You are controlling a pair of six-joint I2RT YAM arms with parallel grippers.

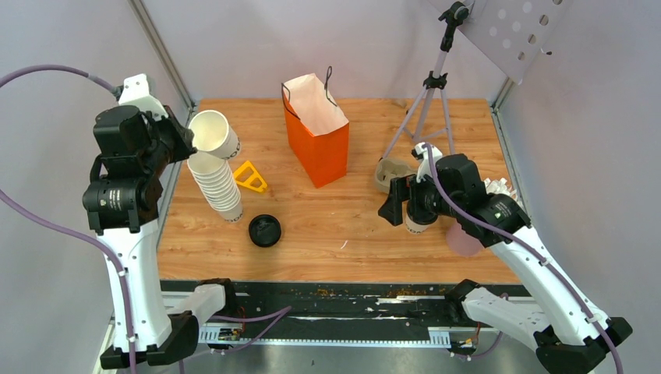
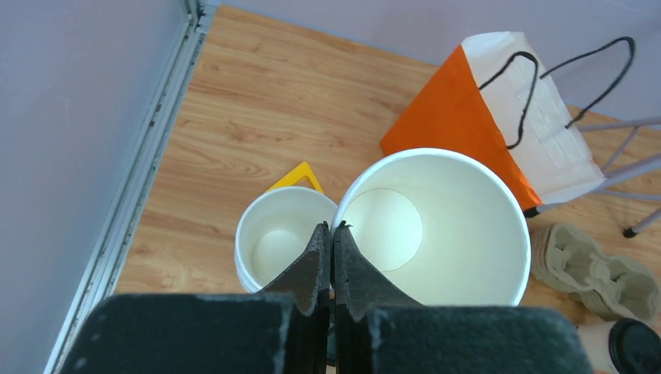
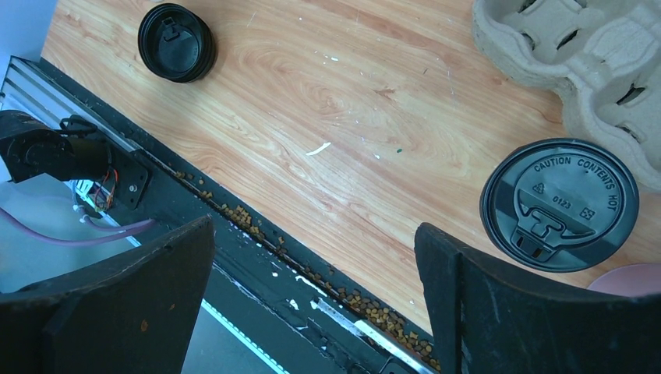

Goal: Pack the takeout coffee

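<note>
One takeout coffee (image 3: 559, 204), a white cup with a black lid, stands on the table just right of my right gripper's fingers. It is mostly hidden under the right arm in the top view (image 1: 418, 224). My right gripper (image 3: 312, 234) is open and empty, beside the cup and not around it. My left gripper (image 2: 333, 227) is shut on the rim of a lidless white cup (image 2: 433, 226) and holds it above the tall stack of lidless cups (image 1: 220, 185). The orange paper bag (image 1: 316, 128) stands open at the back middle.
A stack of loose black lids (image 1: 265, 231) lies near the front. A yellow triangle (image 1: 249, 177) lies beside the cup stack. A pulp cup carrier (image 3: 577, 54) sits behind the lidded cup. A tripod (image 1: 427, 101) stands at the back right, and a pink disc (image 1: 464, 240) lies under the right arm.
</note>
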